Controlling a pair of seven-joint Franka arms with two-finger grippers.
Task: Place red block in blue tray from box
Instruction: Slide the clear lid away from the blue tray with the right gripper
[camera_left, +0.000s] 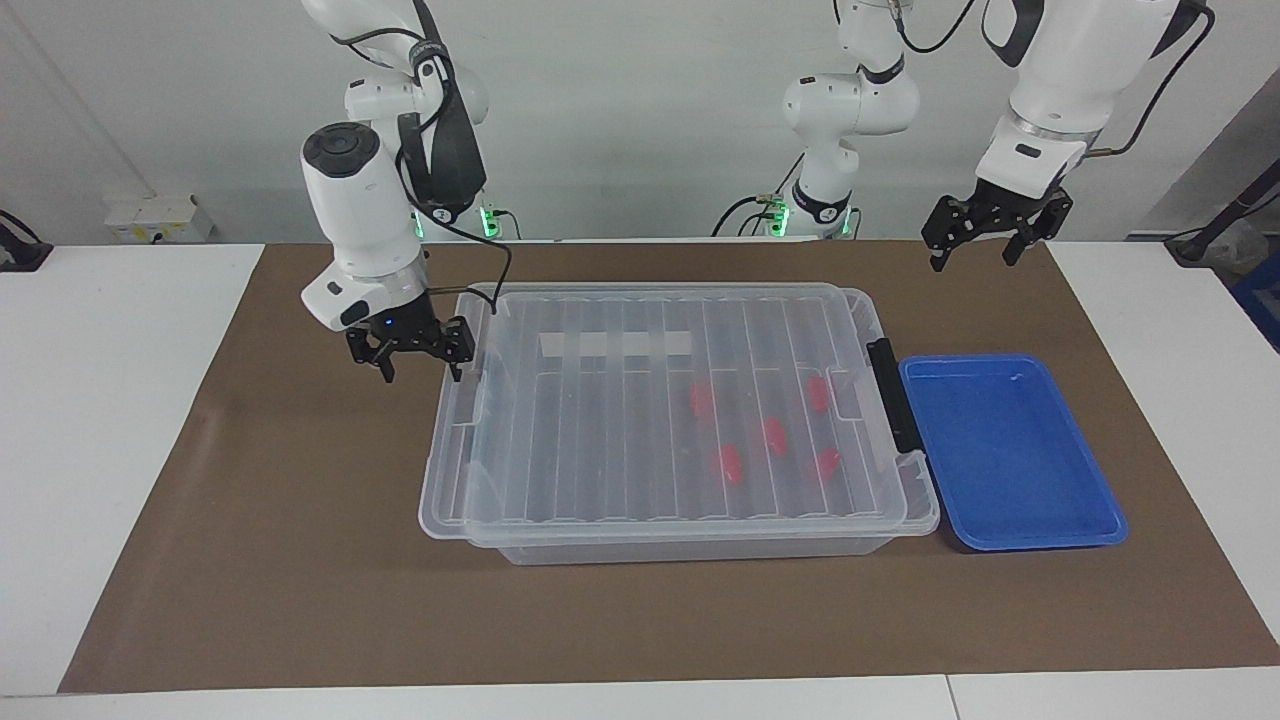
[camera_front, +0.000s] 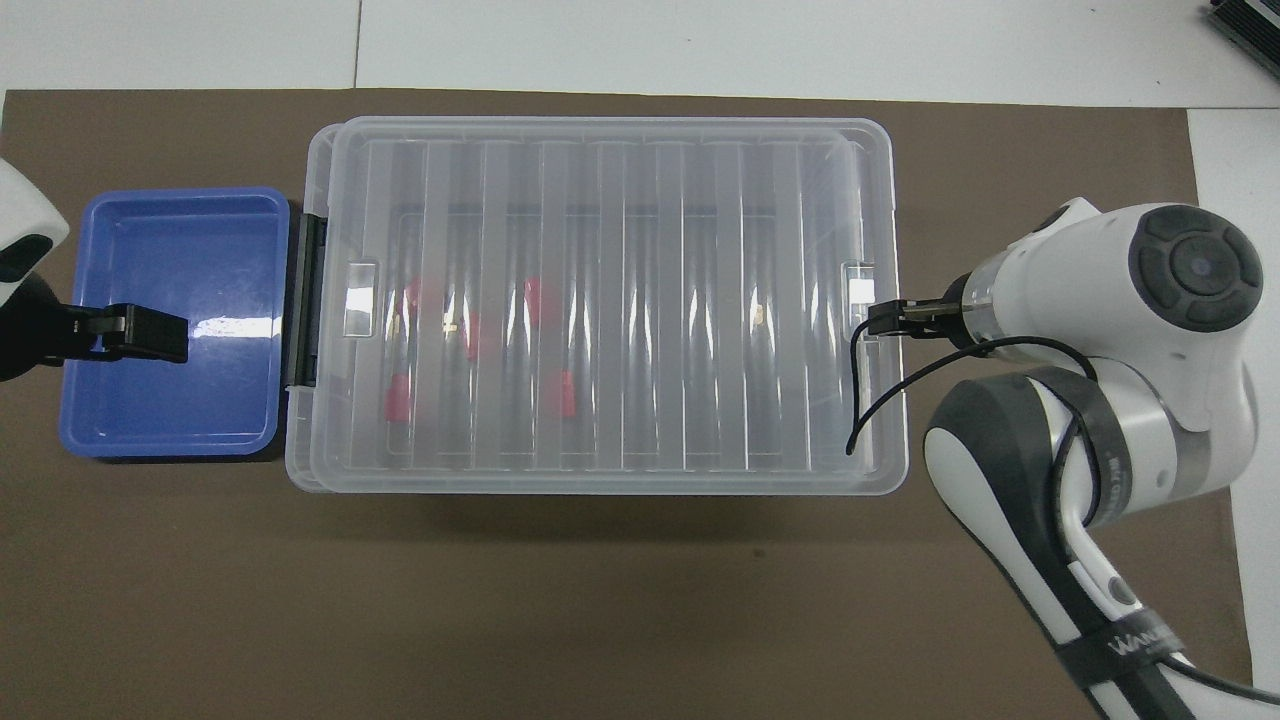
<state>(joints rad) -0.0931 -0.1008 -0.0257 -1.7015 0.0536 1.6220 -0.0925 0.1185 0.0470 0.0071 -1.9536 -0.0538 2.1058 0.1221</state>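
Observation:
The box (camera_left: 600, 440) is a large clear bin with its ribbed lid slid a little toward the right arm. Several red blocks (camera_left: 731, 462) lie inside it toward the left arm's end and show through the lid (camera_front: 398, 398). The blue tray (camera_left: 1010, 450) stands empty against that end of the box, beside the black latch (camera_left: 892, 395). My right gripper (camera_left: 420, 362) is open and low, at the lid's edge at the right arm's end (camera_front: 885, 318); I cannot tell if it touches. My left gripper (camera_left: 978, 250) is open and empty, raised over the blue tray (camera_front: 140, 333).
The box (camera_front: 620, 300) and the tray (camera_front: 180, 260) stand on a brown mat (camera_left: 300, 560) that covers the middle of the white table. A white strip (camera_left: 615, 345) shows through the lid. A black cable (camera_front: 860, 400) hangs from the right wrist over the lid's corner.

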